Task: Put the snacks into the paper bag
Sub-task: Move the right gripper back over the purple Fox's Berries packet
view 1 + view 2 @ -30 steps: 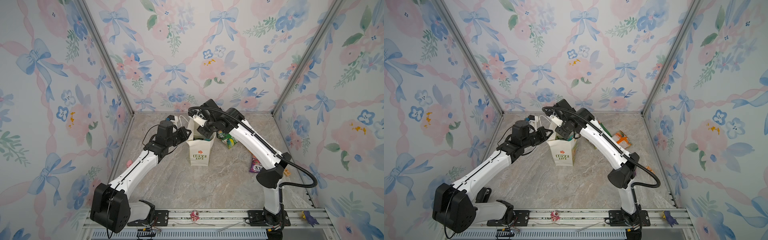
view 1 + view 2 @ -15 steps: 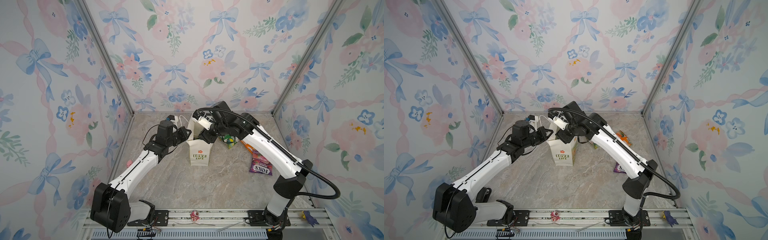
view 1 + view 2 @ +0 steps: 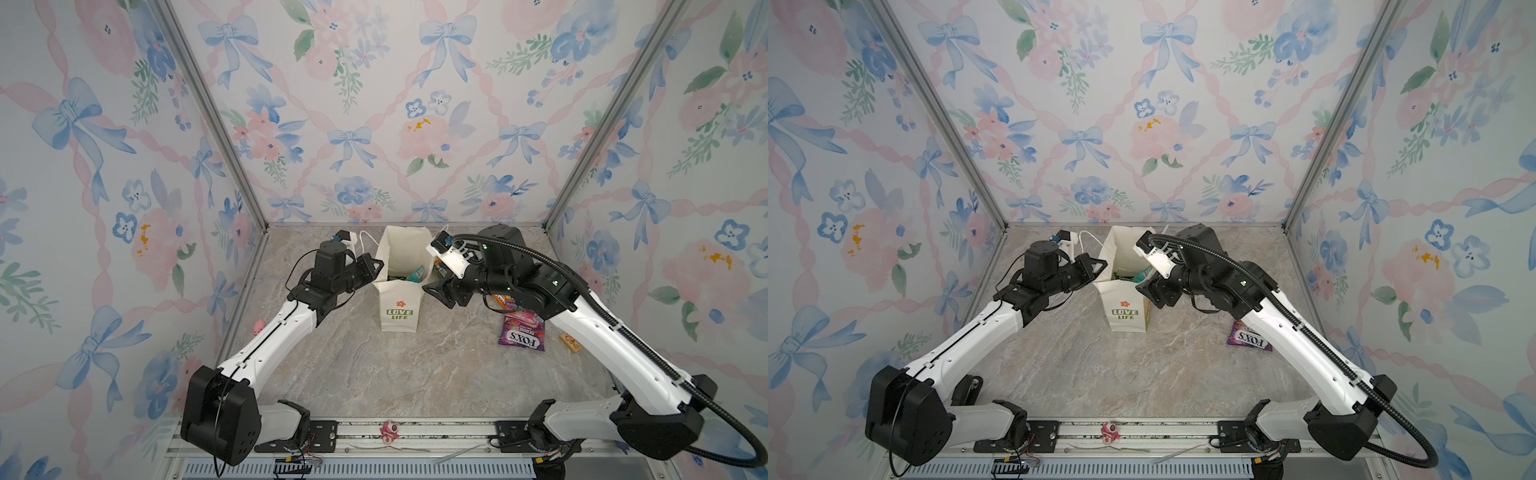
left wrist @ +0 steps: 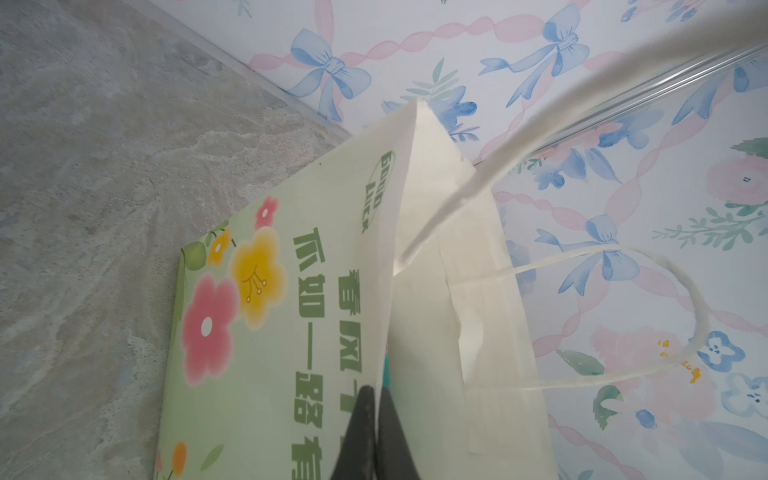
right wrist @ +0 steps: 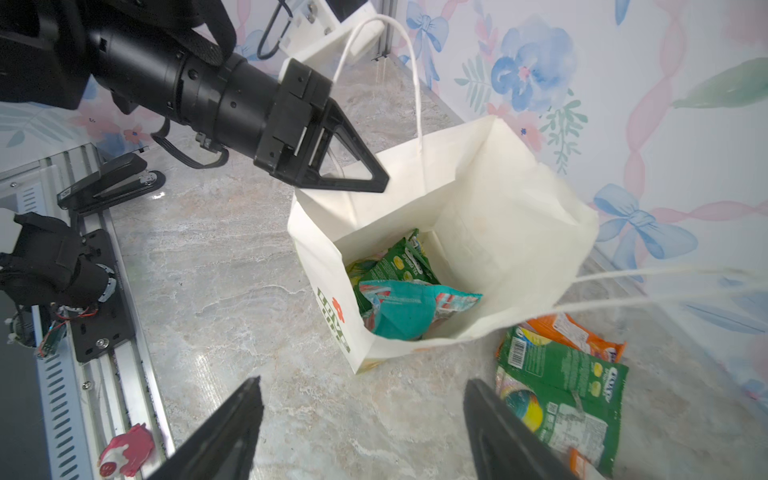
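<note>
Upright paper bag (image 3: 398,309), mouth open, mid-table toward the back wall. The left gripper (image 3: 377,265) is pinched tight on its rim at 9 o'clock. The right gripper (image 3: 441,294) is just beside the bag at 3 o'clock, jaws spread, empty. A teal packet (image 3: 415,274) pokes up inside. A purple FOX'S packet (image 3: 523,333) lies flat at 4 o'clock, well apart, with a wooden block (image 3: 569,342) past it.

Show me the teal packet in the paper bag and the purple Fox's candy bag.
Teal glossy plastic packet (image 5: 399,316): right wrist view, crumpled middle.
Purple FOX'S candy bag (image 3: 521,334): a top view, printed front.
</note>
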